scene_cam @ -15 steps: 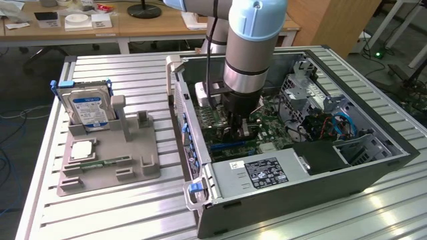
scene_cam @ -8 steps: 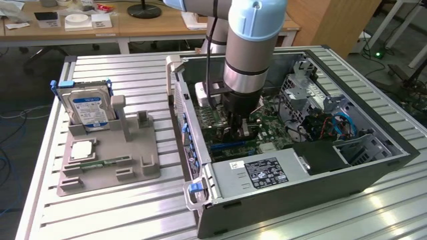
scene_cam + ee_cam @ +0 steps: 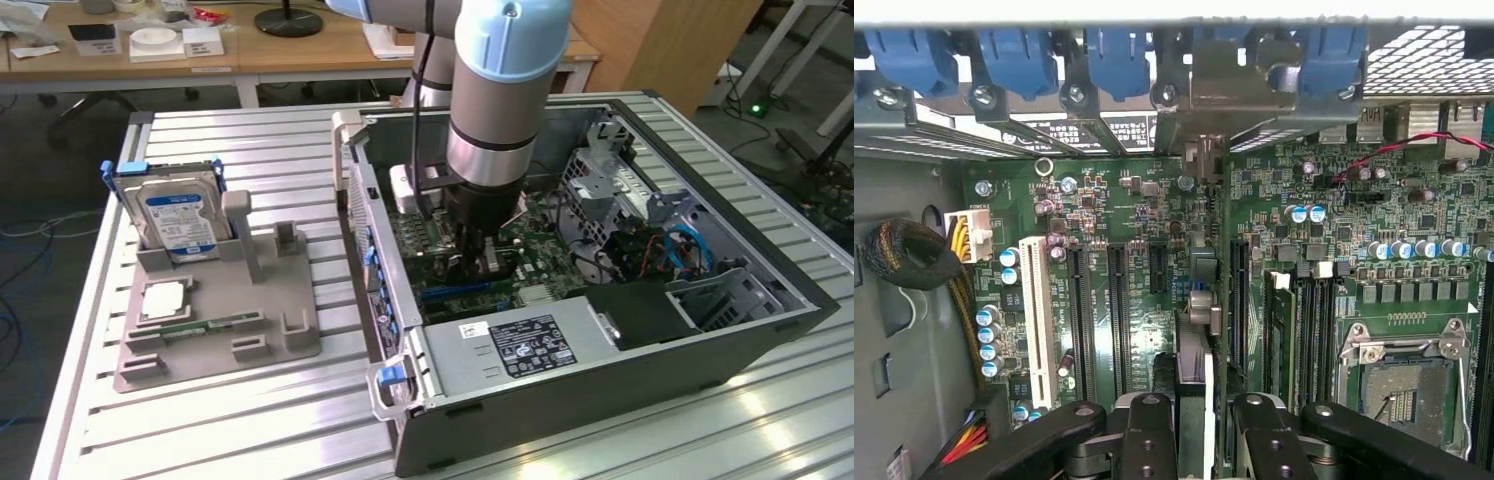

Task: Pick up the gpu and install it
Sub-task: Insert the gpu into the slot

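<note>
The slatted bench [image 3: 200, 140] carried the open computer case [image 3: 641, 390]. Beside it, on the exterior view's left, sat a grey parts tray [image 3: 220, 345] with the hard drive [image 3: 178, 215] standing in it. I had the arm [image 3: 501, 100] reaching straight down into the case, over the motherboard [image 3: 1124, 210]. The gpu [image 3: 1194, 310] stood on edge among the expansion slots, its pale bracket end up against the rear slot openings. Whether it was seated I could not tell. The jaws were closed on the card's free edge, one finger on each face. I judged the card light and stiff but fragile. It seemed best held square by the bare board edge, clear of the components, since any twist would likely bind it.
</note>
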### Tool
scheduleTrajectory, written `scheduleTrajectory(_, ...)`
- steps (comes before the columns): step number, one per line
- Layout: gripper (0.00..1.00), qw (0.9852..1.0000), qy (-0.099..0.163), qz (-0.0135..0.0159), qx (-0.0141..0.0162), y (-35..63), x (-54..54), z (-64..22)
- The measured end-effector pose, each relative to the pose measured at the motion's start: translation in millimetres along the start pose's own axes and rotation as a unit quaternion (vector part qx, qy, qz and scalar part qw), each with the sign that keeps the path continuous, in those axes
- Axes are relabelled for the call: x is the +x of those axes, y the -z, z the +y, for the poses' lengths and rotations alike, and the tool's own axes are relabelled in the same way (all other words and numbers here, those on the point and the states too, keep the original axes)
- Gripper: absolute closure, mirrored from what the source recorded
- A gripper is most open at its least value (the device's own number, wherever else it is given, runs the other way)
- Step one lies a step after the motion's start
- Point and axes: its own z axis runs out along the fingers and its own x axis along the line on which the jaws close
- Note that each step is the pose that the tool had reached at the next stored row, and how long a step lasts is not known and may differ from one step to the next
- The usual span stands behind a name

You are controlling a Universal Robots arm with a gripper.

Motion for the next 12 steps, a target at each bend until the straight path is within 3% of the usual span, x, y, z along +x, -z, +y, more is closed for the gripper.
scheduleTrajectory(8,0.73,1.0000,0.000,0.0002,0.0000,-0.7,0.0,0.1)
scheduleTrajectory(12,0.73,1.0000,0.000,0.0016,0.0001,-0.7,0.1,0.1)
